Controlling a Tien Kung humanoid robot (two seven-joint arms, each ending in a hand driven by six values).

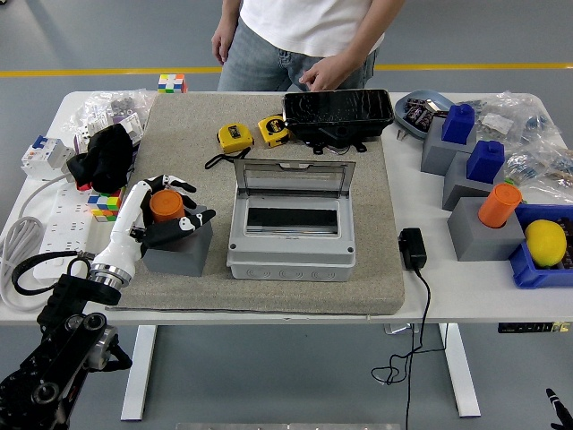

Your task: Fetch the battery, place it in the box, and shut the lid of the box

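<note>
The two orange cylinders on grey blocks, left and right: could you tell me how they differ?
The left orange cylinder sits on the mat inside the left hand, whose fingers curl around it; the right orange cylinder stands untouched in a grey block. The left one stands upright, the right one tilts. Both are orange and sit in grey blocks.

No readable text from my view. Labels on the tape measures are too small to resolve.
</note>
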